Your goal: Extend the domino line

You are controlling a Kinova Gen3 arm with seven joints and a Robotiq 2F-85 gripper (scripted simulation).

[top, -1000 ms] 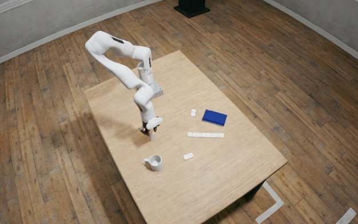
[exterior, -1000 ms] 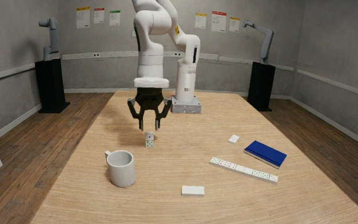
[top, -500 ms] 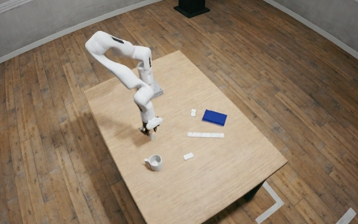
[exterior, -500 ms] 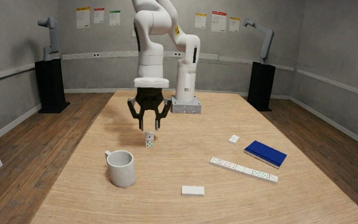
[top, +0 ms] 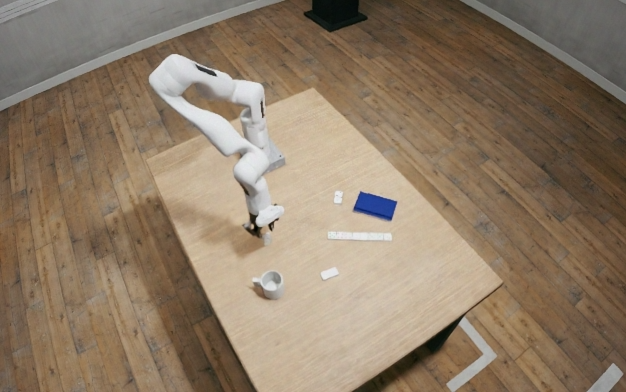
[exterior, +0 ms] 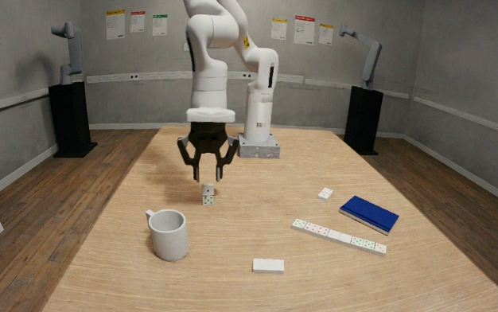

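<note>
A domino stands upright on its end on the table, its face toward the exterior camera, with a blue pip on the upper half and green pips on the lower half; it also shows in the top view. My gripper hangs just above it, fingers partly open and pointing down, touching nothing. The line of dominoes lies face up to the right. A face-down white domino lies flat near the front. Another domino lies flat beside the blue book; its face is too small to read.
A white mug stands front left of the upright domino. A blue book lies just behind the right end of the line. The arm's base is at the back of the table.
</note>
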